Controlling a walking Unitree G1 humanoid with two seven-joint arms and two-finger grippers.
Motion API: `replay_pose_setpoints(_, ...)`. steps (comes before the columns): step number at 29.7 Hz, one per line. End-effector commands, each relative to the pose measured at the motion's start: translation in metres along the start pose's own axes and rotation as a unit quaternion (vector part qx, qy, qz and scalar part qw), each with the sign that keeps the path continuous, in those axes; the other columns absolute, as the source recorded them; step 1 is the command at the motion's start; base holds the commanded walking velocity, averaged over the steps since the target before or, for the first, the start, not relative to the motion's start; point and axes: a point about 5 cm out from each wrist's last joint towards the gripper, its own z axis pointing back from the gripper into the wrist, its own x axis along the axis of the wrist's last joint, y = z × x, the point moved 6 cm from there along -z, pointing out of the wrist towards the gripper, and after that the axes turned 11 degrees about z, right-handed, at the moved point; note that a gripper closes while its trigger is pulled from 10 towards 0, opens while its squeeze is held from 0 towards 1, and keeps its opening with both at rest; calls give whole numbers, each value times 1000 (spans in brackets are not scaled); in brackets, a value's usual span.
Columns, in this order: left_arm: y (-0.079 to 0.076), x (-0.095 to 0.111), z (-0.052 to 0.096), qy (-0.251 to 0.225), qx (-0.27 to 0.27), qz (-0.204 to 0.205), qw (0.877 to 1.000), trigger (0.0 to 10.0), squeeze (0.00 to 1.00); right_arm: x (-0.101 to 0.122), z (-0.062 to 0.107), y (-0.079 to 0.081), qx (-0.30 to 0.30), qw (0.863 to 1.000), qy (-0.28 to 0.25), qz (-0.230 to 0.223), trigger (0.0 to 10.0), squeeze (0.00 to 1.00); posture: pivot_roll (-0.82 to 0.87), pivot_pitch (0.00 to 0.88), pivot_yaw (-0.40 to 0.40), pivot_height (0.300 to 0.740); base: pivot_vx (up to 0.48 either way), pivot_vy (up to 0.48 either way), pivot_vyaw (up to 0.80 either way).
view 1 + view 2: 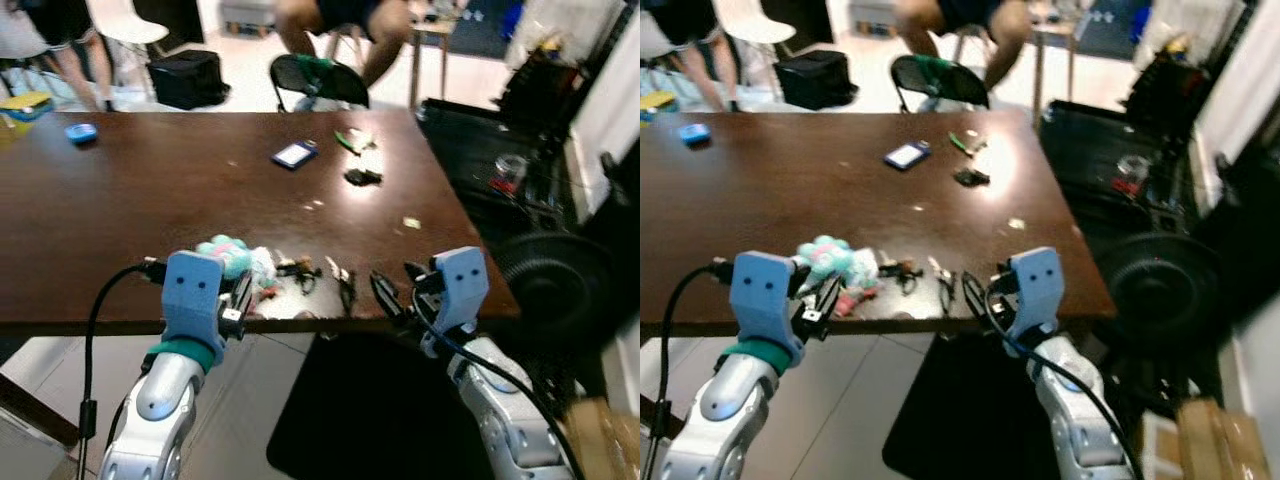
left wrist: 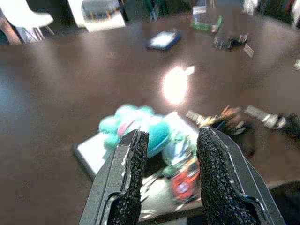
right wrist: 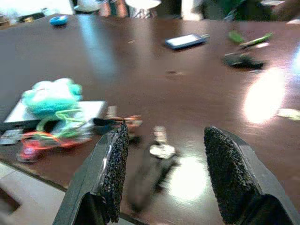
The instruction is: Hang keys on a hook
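A bunch of keys (image 1: pixel 300 270) lies near the front edge of the dark brown table (image 1: pixel 150 190), joined to a teal plush charm (image 1: pixel 225 252) and coloured cords on a flat white card (image 2: pixel 93 150). A separate dark key piece (image 1: pixel 345 286) lies just to its right. My left gripper (image 1: pixel 240 298) hovers at the table edge right before the plush, open, with the plush (image 2: pixel 136 124) between its fingers' line of sight. My right gripper (image 1: pixel 397 283) is open at the edge, facing the dark key piece (image 3: pixel 161 150), holding nothing.
Farther back on the table lie a blue phone (image 1: pixel 294 154), a green item (image 1: pixel 355 140), a small black object (image 1: pixel 362 177) and a blue thing (image 1: pixel 81 132). A person (image 1: pixel 340 30) sits beyond a folding chair (image 1: pixel 318 78). A fan (image 1: pixel 555 280) stands at right.
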Motion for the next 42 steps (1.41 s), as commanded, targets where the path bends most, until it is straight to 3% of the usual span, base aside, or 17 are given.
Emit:
replay_pose_setpoints(1,0,-18,3,43,-12,3,999,10000,0,-6,2,0,1,1000,9,1,10000,0,-90,0,90,740,0,0,0)
replay_pose_setpoints(2,4,-23,3,56,-10,-15,998,10000,0,-6,2,0,2,1000,10,1,10000,0,-90,0,90,740,0,0,0)
replay_pose_setpoints(6,14,-42,7,117,-21,-15,993,10000,0,-5,1,1,4,1000,10,1,10000,0,-88,8,90,740,0,0,0)
replay_pose_setpoints(8,14,-42,7,117,-21,-15,993,10000,0,-5,1,1,4,1000,10,1,10000,0,-88,8,90,740,0,0,0)
replay_pose_setpoints(13,7,-58,16,174,-77,-30,981,10000,0,-4,1,1,7,1000,10,-1,10000,0,-83,29,90,740,0,0,0)
replay_pose_setpoints(25,-5,-61,-3,181,-73,-43,980,10000,0,2,-1,3,24,1000,6,4,10000,0,-88,64,83,740,0,0,0)
replay_pose_setpoints(28,-11,-54,0,171,-103,-60,978,10000,0,19,-9,26,120,985,-21,125,10000,0,-76,63,82,740,0,0,0)
replay_pose_setpoints(29,-11,-54,0,171,-103,-60,978,10000,0,19,-9,26,120,985,-21,125,10000,0,-76,63,82,740,0,0,0)
replay_pose_setpoints(30,-11,-53,-1,169,-102,-62,978,10000,0,16,-12,34,152,976,-17,155,10000,0,-80,61,83,740,0,0,0)
replay_pose_setpoints(33,-11,-51,-4,166,-98,-63,979,10000,0,8,-18,46,194,964,-3,183,10000,0,-78,60,80,740,0,0,0)
replay_pose_setpoints(36,-12,-49,-7,162,-95,-64,980,10000,0,0,-23,56,222,958,12,184,10000,0,-72,58,73,740,0,0,0)
replay_pose_setpoints(39,-13,-45,-9,154,-91,-58,982,10000,0,-4,-26,73,255,955,20,147,10000,0,-63,56,63,740,0,0,0)
replay_pose_setpoints(42,-13,-45,-9,154,-91,-58,982,10000,0,-4,-26,73,255,955,20,147,10000,0,-63,56,63,740,0,0,0)
